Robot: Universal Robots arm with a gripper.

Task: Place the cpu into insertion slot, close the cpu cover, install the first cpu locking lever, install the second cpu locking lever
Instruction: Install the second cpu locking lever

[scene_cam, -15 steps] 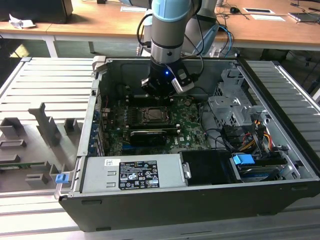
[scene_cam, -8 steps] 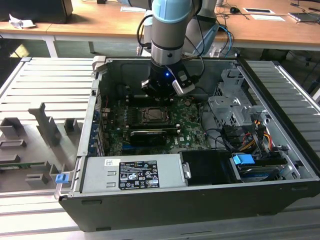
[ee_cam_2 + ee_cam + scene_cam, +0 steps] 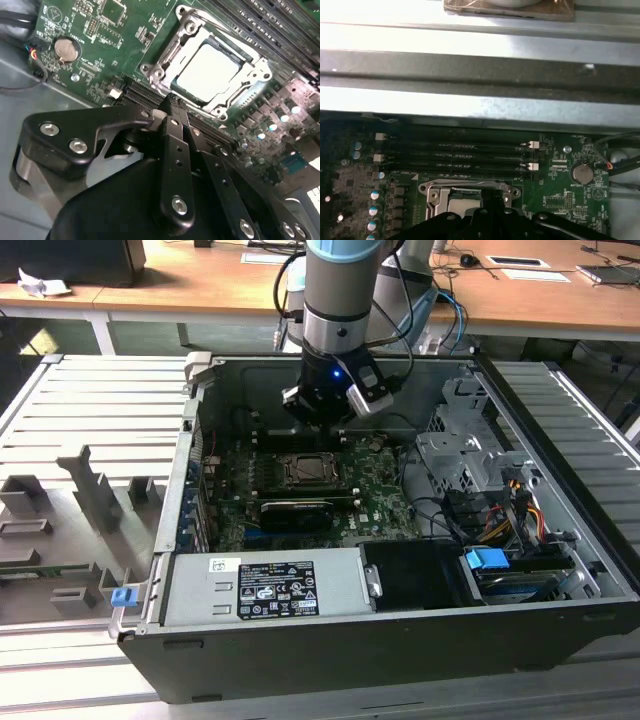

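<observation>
Beneath the silver frame-shaped cpu cover [image 3: 212, 67], the matte square cpu [image 3: 210, 70]

Arm [image 3: 340, 290] hangs approx vertical, wrist pointing down. Hand [image 3: 322, 412] at its end, black linkage w/ fingers [image 3: 175, 135] drawn together at tips, holding nothing.

Chip [image 3: 210, 70]: pale matt metal face. Cover frame [image 3: 165, 60]: bright glossy metal. Board [image 3: 90, 45]: green, bumpy with small parts. Hand [image 3: 172, 107]: matt black plastic. Bench [image 3: 180, 285], upper frame: wood.
</observation>
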